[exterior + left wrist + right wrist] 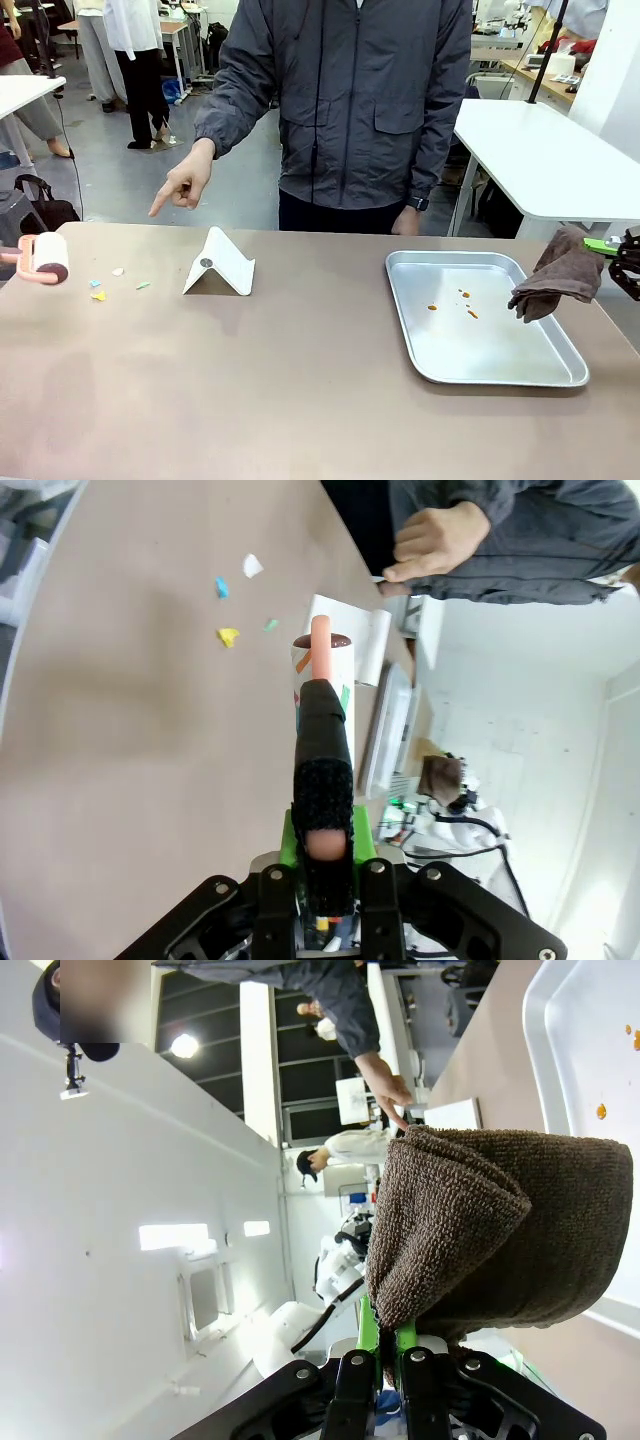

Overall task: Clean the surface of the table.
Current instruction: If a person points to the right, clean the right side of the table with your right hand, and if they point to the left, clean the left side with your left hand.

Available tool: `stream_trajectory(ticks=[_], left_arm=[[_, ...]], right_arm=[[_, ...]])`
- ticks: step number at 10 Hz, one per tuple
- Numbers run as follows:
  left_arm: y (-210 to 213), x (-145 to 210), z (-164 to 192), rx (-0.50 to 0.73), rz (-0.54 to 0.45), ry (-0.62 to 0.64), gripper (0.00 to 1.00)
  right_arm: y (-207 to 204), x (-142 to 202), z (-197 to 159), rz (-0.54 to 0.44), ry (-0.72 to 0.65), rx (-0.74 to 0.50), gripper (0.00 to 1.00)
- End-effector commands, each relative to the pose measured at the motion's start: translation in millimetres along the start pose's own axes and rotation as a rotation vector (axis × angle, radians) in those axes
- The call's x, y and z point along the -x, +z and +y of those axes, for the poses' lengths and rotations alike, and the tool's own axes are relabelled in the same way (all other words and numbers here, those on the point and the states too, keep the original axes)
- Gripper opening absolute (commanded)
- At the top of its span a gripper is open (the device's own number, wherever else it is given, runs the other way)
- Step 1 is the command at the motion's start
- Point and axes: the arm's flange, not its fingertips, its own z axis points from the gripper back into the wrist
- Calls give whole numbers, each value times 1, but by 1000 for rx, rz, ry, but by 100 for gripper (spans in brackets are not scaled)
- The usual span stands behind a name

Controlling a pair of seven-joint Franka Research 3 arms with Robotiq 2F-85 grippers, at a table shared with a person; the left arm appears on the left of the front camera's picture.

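The taupe-brown table (300,390) carries a few small coloured paper scraps (98,294) near its left end. A lint roller (45,258) with a pink handle hovers beside them at the left edge. In the left wrist view my left gripper (325,852) is shut on the roller's black grip, and the roller (322,665) points toward the scraps (228,636). At the right edge my right gripper (613,256) is shut on a brown cloth (560,276) that hangs over the tray's right rim. The right wrist view shows the cloth (480,1230) bunched between my right gripper's (390,1348) fingers.
A shiny metal tray (545,372) with orange crumbs (466,304) lies at the right. A white folded stand (222,266) stands left of centre. The person at the far side points a finger (158,208) down toward the scraps. White-topped tables stand behind.
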Motion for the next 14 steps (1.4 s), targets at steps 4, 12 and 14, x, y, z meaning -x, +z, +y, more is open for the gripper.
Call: stream_trajectory(ticks=[4, 12, 14], left_arm=[[-27, -8, 2, -190, -80, -52, 22], [-62, -45, 23, -274, -112, 56, 22], [-73, -53, 25, -281, -99, 90, 22]], right_arm=[[2, 1, 3, -4, -9, -7, 4], [2, 1, 3, -4, -9, -7, 4], [2, 1, 3, -4, -9, -7, 4]])
